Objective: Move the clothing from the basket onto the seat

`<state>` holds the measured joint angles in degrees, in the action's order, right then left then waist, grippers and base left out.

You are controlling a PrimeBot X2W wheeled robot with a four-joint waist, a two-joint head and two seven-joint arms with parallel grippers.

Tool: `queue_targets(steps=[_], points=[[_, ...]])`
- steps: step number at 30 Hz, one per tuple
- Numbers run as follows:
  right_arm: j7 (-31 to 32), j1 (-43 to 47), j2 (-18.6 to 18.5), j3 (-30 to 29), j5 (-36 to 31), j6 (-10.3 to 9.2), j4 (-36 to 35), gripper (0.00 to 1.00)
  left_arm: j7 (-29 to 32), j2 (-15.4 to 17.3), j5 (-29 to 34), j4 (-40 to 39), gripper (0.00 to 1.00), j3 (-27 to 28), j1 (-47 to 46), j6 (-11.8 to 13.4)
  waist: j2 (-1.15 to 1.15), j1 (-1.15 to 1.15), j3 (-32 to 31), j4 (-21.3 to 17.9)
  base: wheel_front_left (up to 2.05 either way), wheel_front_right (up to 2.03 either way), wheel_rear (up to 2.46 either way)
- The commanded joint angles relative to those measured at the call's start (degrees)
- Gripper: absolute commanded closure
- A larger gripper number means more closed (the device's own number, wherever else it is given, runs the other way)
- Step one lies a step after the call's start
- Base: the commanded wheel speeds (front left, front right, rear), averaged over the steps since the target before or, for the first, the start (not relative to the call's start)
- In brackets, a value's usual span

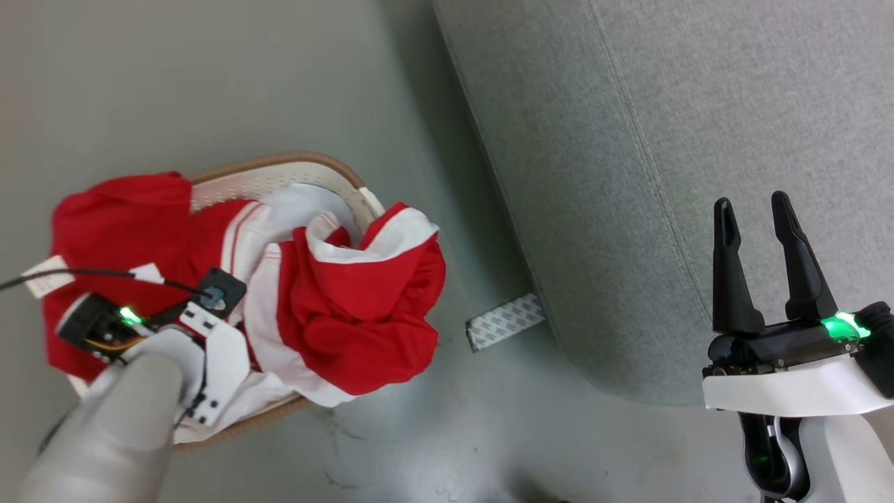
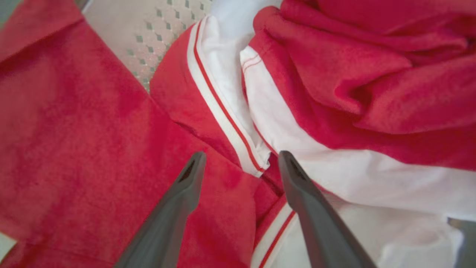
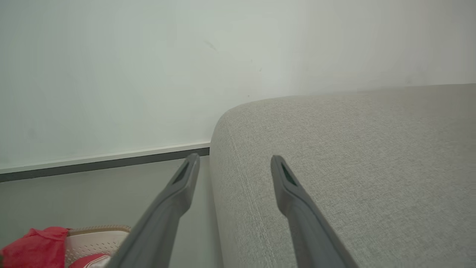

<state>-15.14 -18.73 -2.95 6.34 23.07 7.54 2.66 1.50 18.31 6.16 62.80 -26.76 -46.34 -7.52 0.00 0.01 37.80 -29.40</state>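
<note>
The left tool (image 2: 241,156), its two dark fingers spread wide and pinching nothing, points down into the clothing (image 2: 85,123). A bite here looks likely to gather several tangled pieces at once, which could drag the light basket (image 1: 279,164) along or shed a garment on the floor (image 1: 209,70) short of the seat (image 1: 698,140); a shallow nip on the thin striped hem might simply slip free. The red cloth lies directly under and between the tips, a white band with a red stripe ending just ahead of them; whether the tips touch the fabric cannot be told. The heap fills the basket and spills over its brown rim on both sides; the grey sofa stands just beside it; the right tool (image 1: 752,204), likewise spread and empty, hangs over the sofa's edge, well apart from the pile.
</note>
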Motion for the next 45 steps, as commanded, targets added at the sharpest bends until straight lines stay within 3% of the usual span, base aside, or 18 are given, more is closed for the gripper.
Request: queue_targets(steps=[1, 5, 9, 19, 20, 22, 32, 39, 45], points=[[0.0, -0.7, 0.1, 0.3, 0.7, -0.10, -0.2, 0.00, 0.9, 1.3, 1.1, 1.2, 0.00, -1.8, -1.5, 0.1, 0.00, -0.01, 2.2, -1.9, 0.00, 0.00, 0.00], [0.0, -0.9, 0.1, 0.2, 2.0, -0.10, -0.5, 0.00, 4.2, 2.6, 3.2, 4.6, 0.00, -8.1, -4.2, 0.1, 0.00, -0.01, 4.3, -2.9, 0.00, 0.00, 0.00], [0.0, -0.5, 0.1, -0.6, 2.6, -0.10, -0.8, 0.00, 7.0, 1.6, 4.0, 6.8, 0.00, -13.8, -6.2, 0.1, 0.00, -0.01, 5.6, -2.5, 0.00, 0.00, 0.00], [0.0, 0.9, 0.1, -2.0, 3.3, -0.10, -1.8, 0.00, 13.4, 0.2, 4.1, 8.4, 0.00, -18.8, -8.5, 0.6, 0.00, -0.01, 7.9, -1.6, 0.00, 0.00, 0.00], [0.0, 0.9, 0.1, -2.0, 3.3, -0.10, -1.8, 0.00, 14.0, 0.4, 4.2, 8.5, 0.20, -18.9, -8.2, 1.0, 0.00, -0.01, 7.9, -1.5, 0.00, 0.00, 0.00], [0.0, 0.9, 0.1, -2.0, 3.3, -0.10, -1.5, 0.00, 14.1, 0.3, 3.4, 8.3, 1.00, -18.6, -7.3, 1.8, 0.00, -0.01, 7.8, -1.4, 0.00, 0.00, 0.00], [0.0, -1.3, 0.0, -0.5, 1.7, -0.11, 0.3, 0.00, 12.0, -1.4, -0.3, 4.6, 1.00, -16.8, -3.2, 4.5, 0.00, -0.01, 2.5, -1.6, 0.00, 0.00, 0.00], [0.0, 0.2, 0.0, -2.4, -2.7, -0.11, 1.7, 0.00, 8.4, -6.2, -4.0, 0.1, 1.00, -15.3, 0.9, 5.8, 0.00, -0.01, -6.6, 3.1, 0.00, 0.00, 0.00], [0.0, 2.1, 0.0, -4.0, -6.4, -0.11, 2.9, 0.00, 3.4, -8.9, -7.7, -3.6, 1.00, -13.7, 4.1, 5.5, 0.00, -0.01, -14.5, 8.1, 0.00, 0.00, 0.00]])
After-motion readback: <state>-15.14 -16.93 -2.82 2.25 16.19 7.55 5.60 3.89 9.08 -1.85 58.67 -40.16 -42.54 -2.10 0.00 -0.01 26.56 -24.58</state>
